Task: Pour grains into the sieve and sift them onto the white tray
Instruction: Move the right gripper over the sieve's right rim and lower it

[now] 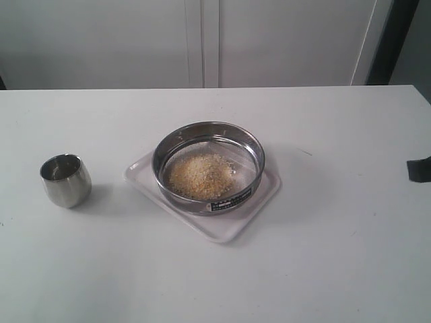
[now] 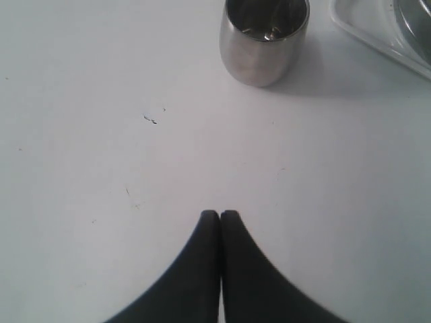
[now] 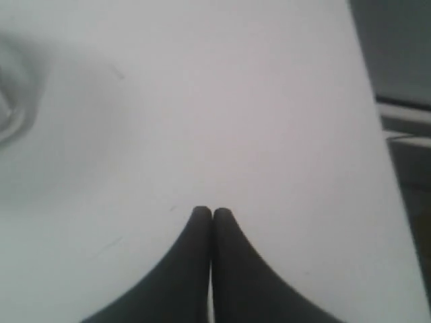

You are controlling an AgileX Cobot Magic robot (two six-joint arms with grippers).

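The round steel sieve (image 1: 208,167) stands on the white tray (image 1: 261,205) at the middle of the table. A heap of pale beige and yellow grains (image 1: 201,176) lies on its mesh. A corner of the white tray (image 2: 367,33) shows in the left wrist view. My left gripper (image 2: 220,214) is shut with nothing in it, above bare table short of the steel cup (image 2: 263,37). My right gripper (image 3: 213,211) is shut and empty over bare table near the table's right edge; only a dark tip of it (image 1: 419,169) shows in the exterior view.
A small rounded steel cup (image 1: 65,180) stands upright on the table left of the tray. The white table (image 1: 337,269) stretches all around. White cabinet doors (image 1: 202,40) stand behind the table's far edge.
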